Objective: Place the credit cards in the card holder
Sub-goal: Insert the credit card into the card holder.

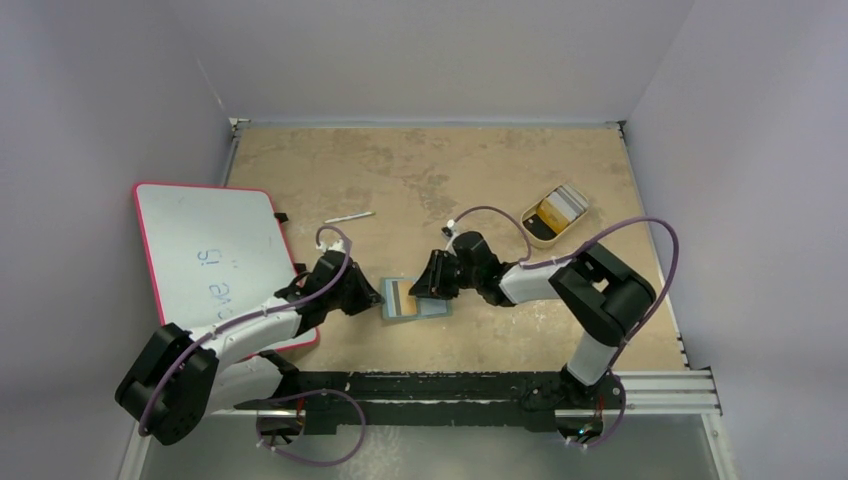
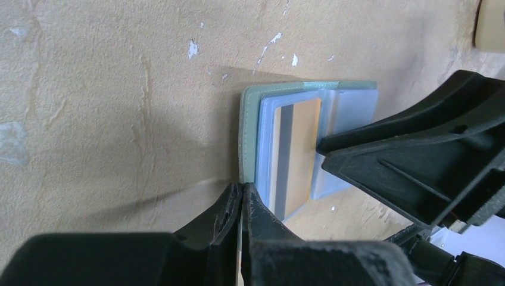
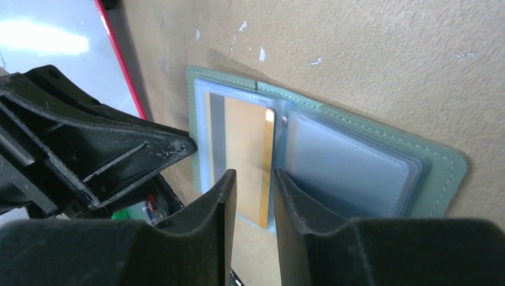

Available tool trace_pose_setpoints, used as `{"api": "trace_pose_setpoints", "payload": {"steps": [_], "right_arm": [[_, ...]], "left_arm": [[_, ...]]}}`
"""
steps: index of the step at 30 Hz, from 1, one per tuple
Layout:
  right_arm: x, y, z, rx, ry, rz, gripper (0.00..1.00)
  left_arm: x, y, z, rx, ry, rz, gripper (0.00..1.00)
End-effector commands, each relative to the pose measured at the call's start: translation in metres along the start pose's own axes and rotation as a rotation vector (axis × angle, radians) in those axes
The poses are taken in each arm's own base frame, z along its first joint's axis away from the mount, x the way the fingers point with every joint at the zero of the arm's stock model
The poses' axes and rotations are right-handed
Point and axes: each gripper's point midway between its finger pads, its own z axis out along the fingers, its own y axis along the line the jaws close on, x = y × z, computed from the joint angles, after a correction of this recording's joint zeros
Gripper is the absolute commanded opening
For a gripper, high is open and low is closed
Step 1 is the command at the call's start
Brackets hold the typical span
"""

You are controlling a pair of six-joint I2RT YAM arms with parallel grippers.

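First, look down from the top camera. The card holder [image 1: 428,308] lies open and flat on the table [image 1: 400,170], right between your two arms. A yellow-orange card [image 1: 399,299] sits in its left half. Your left gripper [image 1: 372,297] is at the holder's left edge. Your right gripper [image 1: 425,283] is over the middle of the holder. More cards [image 1: 548,212] lie in the tan tray [image 1: 573,215], well apart near the far right. A whiteboard [image 1: 215,260] lies on the left.

Next, the left wrist camera. Your left gripper [image 2: 241,193] has its jaws pressed together. The tips touch the green edge of the card holder [image 2: 250,119]. You cannot tell if they pinch the cover or only press on it. The yellow-orange card [image 2: 301,155] lies in the clear pocket just beside them. The right gripper [image 2: 324,149] has its tip at the card's other side.

Last, the right wrist camera. Your right gripper [image 3: 253,179] has its jaws a little apart. One long edge of the yellow-orange card [image 3: 241,143] shows in the gap between them. The card lies flat in the left pocket of the card holder [image 3: 440,173], and its near end does not stick out. The left gripper [image 3: 187,143] touches the holder's left edge.
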Motion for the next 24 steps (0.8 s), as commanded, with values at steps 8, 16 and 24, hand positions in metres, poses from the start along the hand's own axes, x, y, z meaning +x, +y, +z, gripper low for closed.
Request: {"api": "trace_pose_setpoints", "payload": {"steps": [8, 16, 24], "right_arm": [[-0.013, 0.013, -0.011, 0.022, -0.053, -0.071, 0.38], [-0.007, 0.017, 0.002, 0.051, -0.025, -0.076, 0.37], [-0.012, 0.033, 0.004, 0.057, -0.029, -0.114, 0.36]], "left_arm": [[-0.019, -0.024, 0.0, 0.06, -0.054, -0.027, 0.0], [-0.018, -0.028, -0.001, 0.082, -0.05, -0.026, 0.0], [-0.018, -0.032, -0.002, 0.085, -0.035, -0.006, 0.0]]}}
